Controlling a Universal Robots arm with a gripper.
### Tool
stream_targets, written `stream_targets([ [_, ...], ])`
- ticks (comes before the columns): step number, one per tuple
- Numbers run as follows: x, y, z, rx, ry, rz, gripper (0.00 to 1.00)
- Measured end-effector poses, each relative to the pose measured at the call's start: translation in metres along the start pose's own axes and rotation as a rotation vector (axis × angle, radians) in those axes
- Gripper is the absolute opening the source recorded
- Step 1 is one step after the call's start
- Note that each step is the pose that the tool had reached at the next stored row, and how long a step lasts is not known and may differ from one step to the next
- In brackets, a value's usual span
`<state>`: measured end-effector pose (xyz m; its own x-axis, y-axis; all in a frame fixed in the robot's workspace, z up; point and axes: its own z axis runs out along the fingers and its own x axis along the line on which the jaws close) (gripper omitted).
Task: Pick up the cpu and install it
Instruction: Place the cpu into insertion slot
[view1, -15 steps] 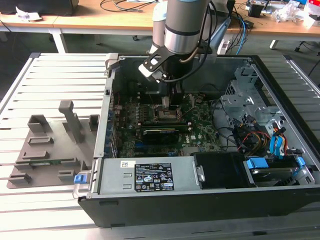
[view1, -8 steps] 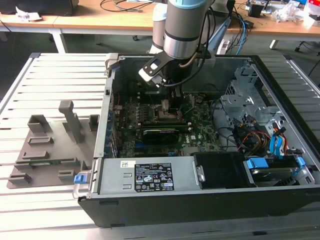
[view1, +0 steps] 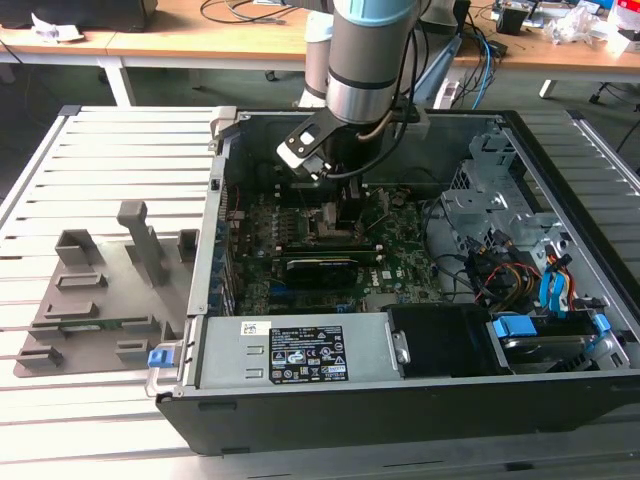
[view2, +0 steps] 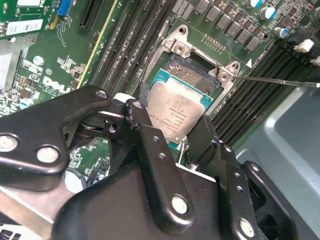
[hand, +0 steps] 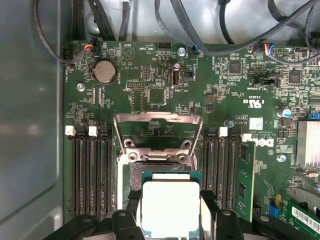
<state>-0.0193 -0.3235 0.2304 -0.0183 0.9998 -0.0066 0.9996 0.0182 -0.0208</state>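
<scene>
The cpu (hand: 171, 207) (view2: 176, 111) is a flat square chip with a silver-grey top and a green edge. My gripper (hand: 171, 212) (view2: 170, 127) is shut on it, with black fingers (hand: 134, 206) (view2: 138, 114) against two opposite edges. The chip sits partly over the open black socket (hand: 156, 170) (view2: 196, 67), whose metal frame (hand: 157, 120) is swung up. I cannot tell whether chip and socket touch. In the exterior view the gripper (view1: 338, 212) reaches down into the open computer case (view1: 215, 190), over the green motherboard (view1: 300, 250).
Black memory slots (hand: 90, 170) run along both sides of the socket, and one memory stick (hand: 245, 175) stands in a slot. Cables (hand: 165, 20) hang near the board's edge. A drive cage (view1: 500, 210) and power supply (view1: 300, 350) fill the case. A grey fixture tray (view1: 100, 290) lies at the exterior view's left.
</scene>
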Motion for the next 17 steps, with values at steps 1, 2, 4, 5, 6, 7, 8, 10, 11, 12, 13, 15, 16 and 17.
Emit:
stream_targets([
  [1,0.0005,-0.0002,0.0009,0.0001,-0.0003,-0.006,0.55],
  [2,0.0009,-0.0001,0.0015,0.0,-0.0002,-0.006,0.55],
  [4,0.0024,-0.0001,0.003,-0.0001,-0.0002,-0.006,0.55],
  [5,0.0034,0.0,0.004,0.0,-0.003,-0.006,0.55],
  [6,0.0036,0.0001,0.0046,0.0,-0.0035,-0.006,0.55],
  [7,0.0036,0.0,0.0056,0.0,-0.0034,-0.006,0.55],
  [8,0.0036,0.0,0.0064,0.0,-0.0035,-0.006,0.55],
  [10,0.0036,0.0,0.0077,0.0,-0.0036,-0.006,0.55],
  [11,0.0036,0.0,0.0082,0.0,-0.0035,-0.006,0.55],
  [12,0.0036,0.0001,0.0086,0.0,-0.0034,-0.006,0.55],
  [13,0.0036,0.0001,0.0091,0.0,-0.0035,-0.006,0.55],
  [15,0.0036,0.0001,0.0111,0.0001,-0.0035,-0.006,0.55],
  [16,0.0037,0.0001,0.0117,0.0,-0.0035,-0.006,0.55],
  [17,0.0037,0.0001,0.0122,0.0,-0.0035,-0.006,0.55],
])
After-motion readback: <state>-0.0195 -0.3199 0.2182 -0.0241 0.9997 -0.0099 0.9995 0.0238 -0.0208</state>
